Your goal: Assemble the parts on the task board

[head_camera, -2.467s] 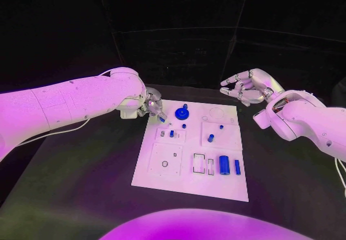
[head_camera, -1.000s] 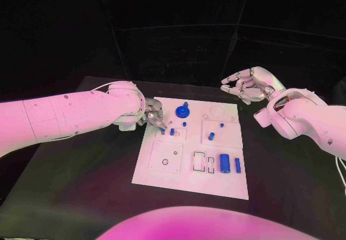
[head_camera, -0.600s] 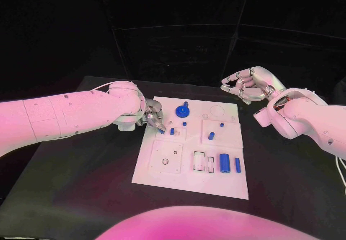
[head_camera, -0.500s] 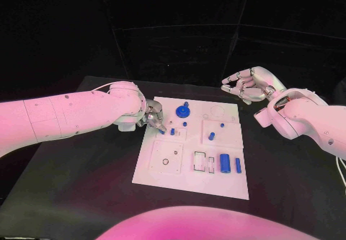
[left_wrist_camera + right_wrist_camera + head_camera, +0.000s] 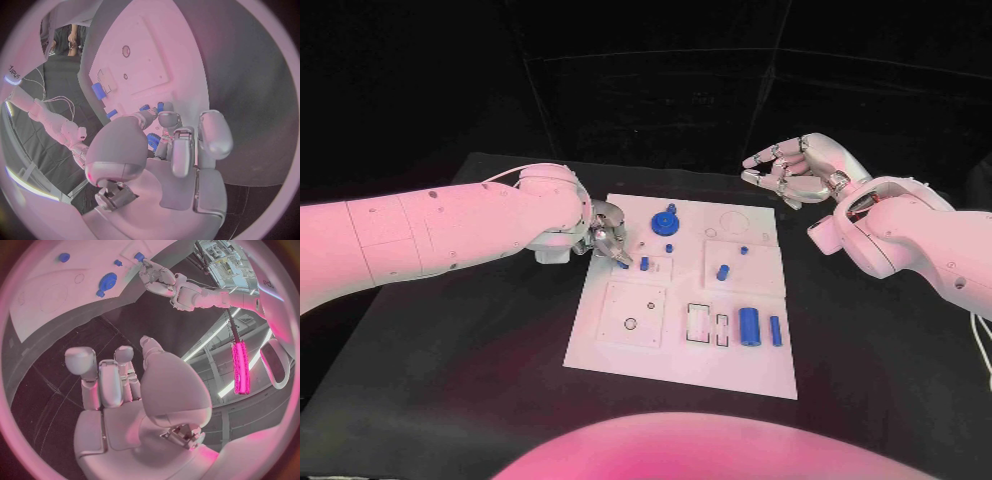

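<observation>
Risk assessment. The left hand (image 5: 606,232) is working at the far left corner of the white rectangular task board (image 5: 678,345), fingertips (image 5: 615,256) down at a small blue peg (image 5: 623,266) beside a second small blue peg (image 5: 643,264) on the same small oblong plate. The left wrist view shows a blue piece (image 5: 152,142) among the closed fingertips (image 5: 164,120), so the hand appears to be pinching a peg; whether that peg is seated, half-entered or lifted cannot be told. Judged hazards: a slanted peg could jam at the hole's mouth or spring out when let go; the close-set fingers could knock the neighbouring peg; side pressure could slide the board on the black worktop (image 5: 473,330), which shows no clamp.

Other parts stand clear of the work: a round blue disc with a knob (image 5: 665,222) at the far edge, a short blue stud (image 5: 669,248), a short blue post (image 5: 721,272), a small blue stud (image 5: 743,251), and a blue cylinder (image 5: 749,324) next to a slim blue bar (image 5: 775,331) near the board's near right.

Pose. The left arm reaches in low, wrist bent, fingers pointing down at the board. The right hand (image 5: 788,170) hangs raised beyond the board's far right corner, well apart from it, fingers (image 5: 100,375) curled in towards the palm with nothing in them.
</observation>
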You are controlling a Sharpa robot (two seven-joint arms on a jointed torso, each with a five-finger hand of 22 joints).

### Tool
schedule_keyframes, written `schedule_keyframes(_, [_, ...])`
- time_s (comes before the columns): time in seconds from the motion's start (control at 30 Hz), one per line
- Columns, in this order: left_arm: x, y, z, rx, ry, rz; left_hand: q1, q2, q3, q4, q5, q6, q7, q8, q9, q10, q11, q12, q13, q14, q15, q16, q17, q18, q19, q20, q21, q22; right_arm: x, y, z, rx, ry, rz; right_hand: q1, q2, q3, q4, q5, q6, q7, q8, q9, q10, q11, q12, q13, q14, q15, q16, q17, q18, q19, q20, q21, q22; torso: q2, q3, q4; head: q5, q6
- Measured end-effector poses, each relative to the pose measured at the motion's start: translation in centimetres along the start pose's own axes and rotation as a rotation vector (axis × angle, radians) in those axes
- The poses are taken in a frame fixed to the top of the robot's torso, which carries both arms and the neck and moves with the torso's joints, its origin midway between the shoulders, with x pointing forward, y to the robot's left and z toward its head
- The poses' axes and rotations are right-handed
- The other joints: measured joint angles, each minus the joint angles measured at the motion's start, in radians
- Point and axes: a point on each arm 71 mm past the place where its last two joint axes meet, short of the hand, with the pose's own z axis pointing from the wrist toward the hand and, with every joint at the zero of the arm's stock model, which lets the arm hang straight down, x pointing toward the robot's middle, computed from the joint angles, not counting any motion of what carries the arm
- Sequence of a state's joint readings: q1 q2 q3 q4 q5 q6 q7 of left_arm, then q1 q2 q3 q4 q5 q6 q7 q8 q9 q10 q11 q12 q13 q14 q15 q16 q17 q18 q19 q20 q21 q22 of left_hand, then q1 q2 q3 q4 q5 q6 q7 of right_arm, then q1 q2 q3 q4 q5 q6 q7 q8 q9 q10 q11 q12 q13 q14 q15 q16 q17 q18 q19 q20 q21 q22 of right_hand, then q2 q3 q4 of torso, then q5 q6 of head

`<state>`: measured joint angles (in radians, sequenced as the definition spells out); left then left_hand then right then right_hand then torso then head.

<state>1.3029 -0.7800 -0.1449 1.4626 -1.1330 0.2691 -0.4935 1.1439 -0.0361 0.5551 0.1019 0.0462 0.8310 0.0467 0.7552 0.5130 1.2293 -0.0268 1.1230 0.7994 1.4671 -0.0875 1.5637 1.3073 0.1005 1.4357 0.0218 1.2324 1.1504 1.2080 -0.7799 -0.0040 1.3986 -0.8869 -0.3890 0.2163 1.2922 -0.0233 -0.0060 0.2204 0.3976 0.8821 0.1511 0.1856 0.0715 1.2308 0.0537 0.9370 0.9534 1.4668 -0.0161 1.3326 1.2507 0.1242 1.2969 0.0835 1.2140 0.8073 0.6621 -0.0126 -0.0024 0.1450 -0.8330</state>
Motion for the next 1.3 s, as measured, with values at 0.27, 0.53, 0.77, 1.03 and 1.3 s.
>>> schedule_keyframes(0.27, [-0.18,-0.35,0.31,-0.006,-0.003,0.005,-0.056,-0.016,0.060,-0.023,0.000,0.022,-0.007,0.009,0.002,0.008,-0.004,0.000,-0.005,0.000,0.000,0.000,0.000,0.000,0.000,0.000,-0.004,-0.002,0.05,0.04,0.03,-0.001,0.001,0.001,0.000,0.000,0.000,0.000,0.000,0.000,0.000,0.000,0.000,0.000,0.000,0.000,0.000,0.000,0.000,0.000,0.001,0.000,0.000,0.000,0.000,0.000,0.000,0.0001,0.0004,0.000,-0.003])
schedule_keyframes(0.53, [-0.29,-0.39,0.57,-0.015,-0.003,0.006,-0.161,-0.012,0.117,-0.033,0.000,0.042,-0.016,0.009,-0.007,0.017,-0.012,0.005,0.003,0.000,0.000,0.000,0.000,0.000,0.003,-0.003,-0.004,0.004,0.11,0.08,0.08,-0.002,0.002,0.001,0.000,0.000,0.000,0.000,-0.005,0.000,0.000,0.000,0.000,0.000,0.000,0.000,0.000,0.000,0.000,0.000,0.001,0.000,0.000,0.000,0.000,0.000,0.000,0.0003,0.0003,0.001,-0.005])
schedule_keyframes(0.77, [-0.37,-0.42,0.70,-0.018,-0.002,0.007,-0.184,-0.016,0.116,-0.027,0.001,0.050,-0.018,0.012,-0.009,0.025,-0.014,0.012,0.016,-0.004,-0.004,0.001,0.000,0.000,0.007,-0.007,-0.004,0.011,0.13,0.09,0.08,-0.001,0.002,0.001,0.000,0.000,0.000,0.000,-0.005,0.000,0.000,0.000,0.000,0.000,0.000,0.000,0.000,0.000,0.000,0.000,0.001,0.000,0.000,0.000,0.000,0.000,0.000,0.0001,-0.0004,-0.001,-0.007])
schedule_keyframes(1.03, [-0.42,-0.25,0.78,-0.024,0.006,0.008,-0.195,-0.017,0.116,-0.027,0.001,0.059,-0.021,0.012,-0.011,0.036,-0.018,0.023,0.028,0.000,-0.007,0.004,0.000,0.000,0.009,-0.009,0.005,0.020,0.15,0.10,0.09,-0.001,0.004,0.002,0.000,0.000,0.000,0.000,-0.005,0.000,0.000,0.000,-0.001,0.000,0.000,0.000,0.000,0.000,0.000,0.000,0.001,0.000,0.000,0.000,0.000,-0.002,0.000,-0.0001,-0.0003,-0.002,-0.009])
schedule_keyframes(1.3, [-0.36,-0.09,0.76,-0.027,0.014,0.011,-0.198,-0.019,0.121,-0.033,0.001,0.066,-0.027,0.015,-0.011,0.041,-0.023,0.027,0.034,0.000,-0.007,0.004,0.000,0.000,0.013,-0.013,0.005,0.024,0.20,0.13,0.12,-0.002,0.005,0.003,0.000,0.000,0.000,0.000,-0.005,0.000,0.000,0.000,-0.001,0.000,0.000,0.000,0.000,0.000,0.000,0.000,0.000,0.000,0.000,0.000,0.000,-0.002,0.000,-0.0006,0.0004,-0.002,-0.010])
